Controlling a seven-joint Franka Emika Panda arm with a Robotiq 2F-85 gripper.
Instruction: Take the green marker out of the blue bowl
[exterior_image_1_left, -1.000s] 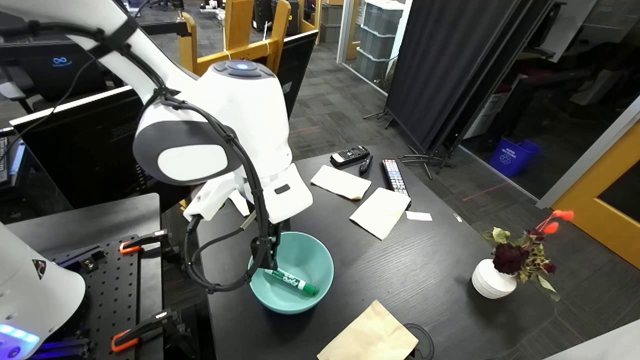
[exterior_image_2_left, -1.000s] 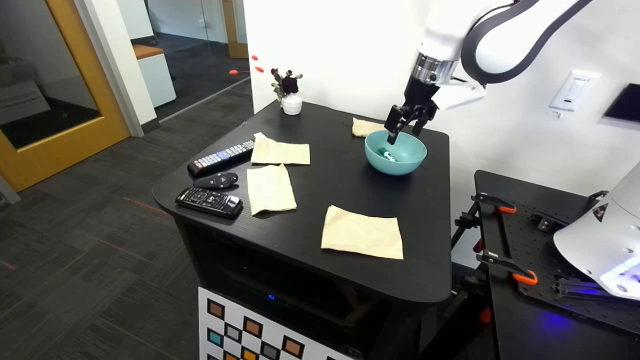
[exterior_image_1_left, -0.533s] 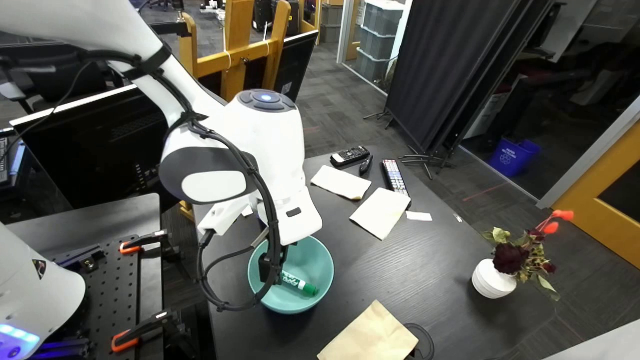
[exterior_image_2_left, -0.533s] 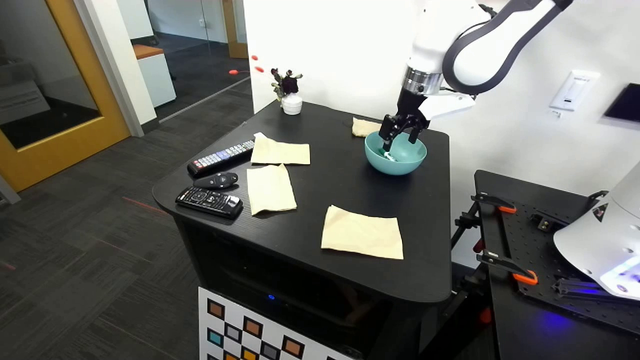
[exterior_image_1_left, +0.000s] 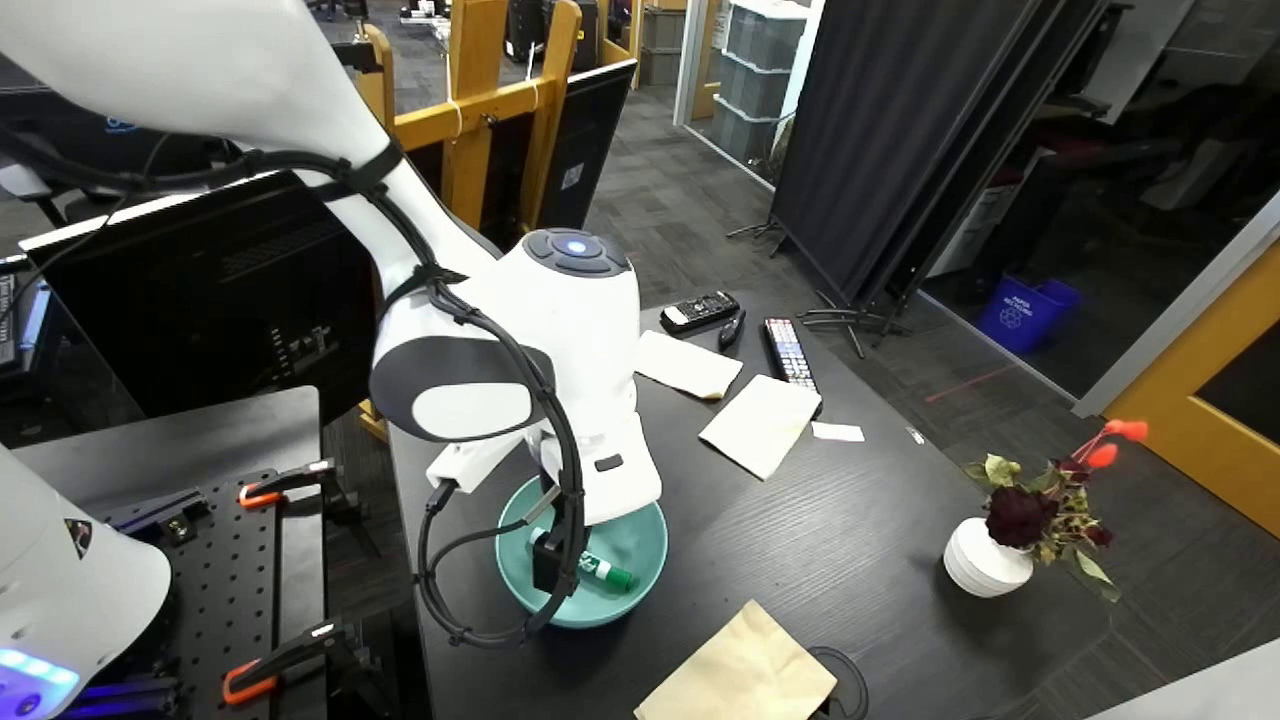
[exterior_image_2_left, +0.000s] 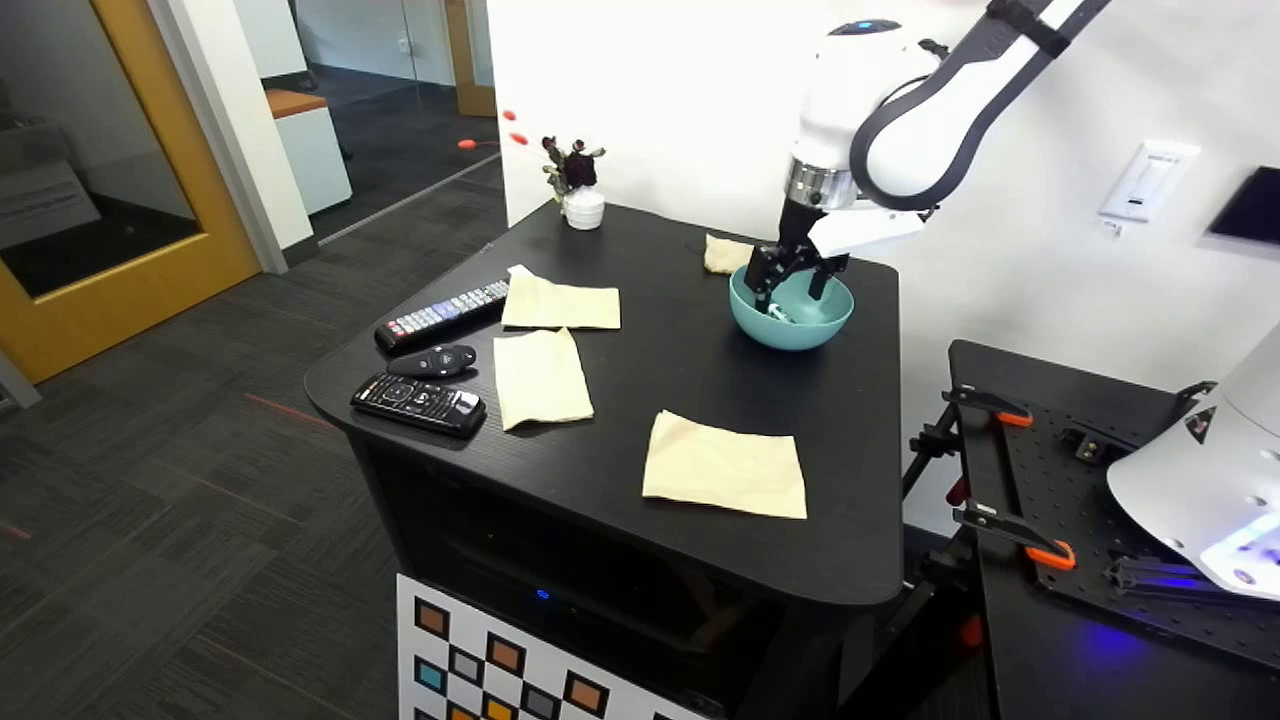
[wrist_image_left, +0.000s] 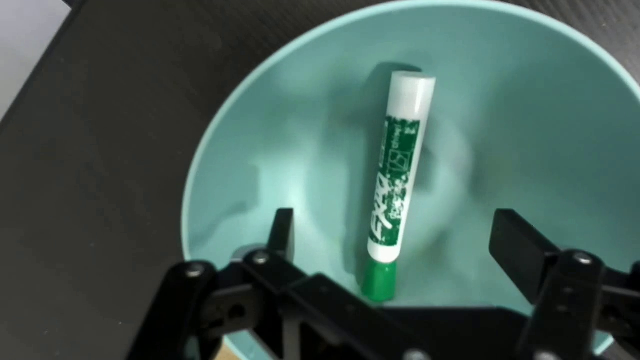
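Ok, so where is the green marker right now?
In the wrist view the green marker lies inside the blue bowl, right of the picture's middle, framed by the open gripper with a gap showing on either side.

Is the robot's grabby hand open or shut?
Open. In the wrist view, the gripper has its fingers wide apart, and the blue bowl shows on both sides of the green marker between them.

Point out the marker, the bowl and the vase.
Marker (wrist_image_left: 395, 182): wrist view, on the printed label of its barrel.
Bowl (wrist_image_left: 300, 125): wrist view, on its bare inner wall.
Vase (exterior_image_1_left: 980, 562): in an exterior view, on its white body below the flowers.
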